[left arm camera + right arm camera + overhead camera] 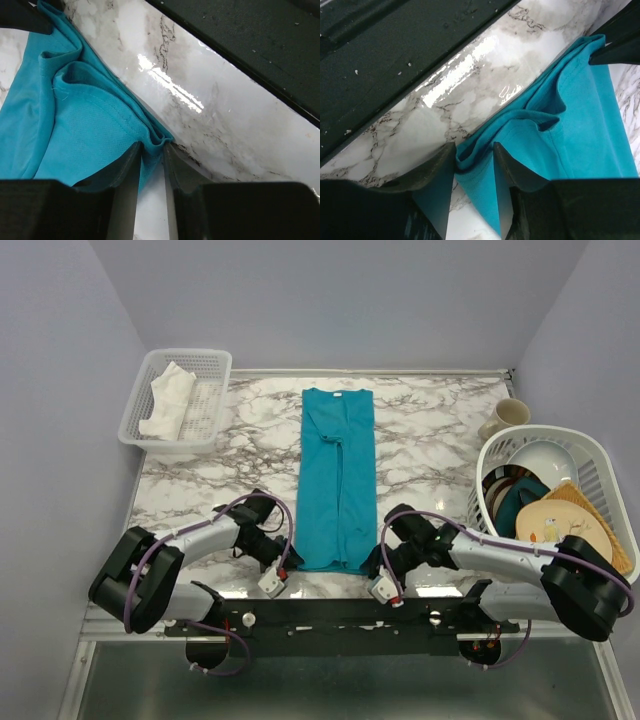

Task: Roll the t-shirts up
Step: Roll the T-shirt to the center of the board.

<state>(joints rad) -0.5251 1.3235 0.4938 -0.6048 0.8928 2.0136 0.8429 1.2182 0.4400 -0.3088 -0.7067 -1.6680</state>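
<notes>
The teal-blue t-shirt [338,475] lies folded into a long narrow strip down the middle of the marble table [430,440], collar at the far end. My left gripper [290,559] is at its near left corner. In the left wrist view the hem [75,115] is bunched between the tips of my left gripper [152,147], not yet pinched. My right gripper [372,562] is at the near right corner. In the right wrist view the fingers of my right gripper [475,150] straddle the loosely folded hem [580,125], still apart and not squeezing it.
A white basket [215,360] holding a white cloth [168,400] stands at the back left. At the right are a cream mug [507,417] and a white basket [600,455] of dishes. A black rail [330,615] runs along the table's near edge.
</notes>
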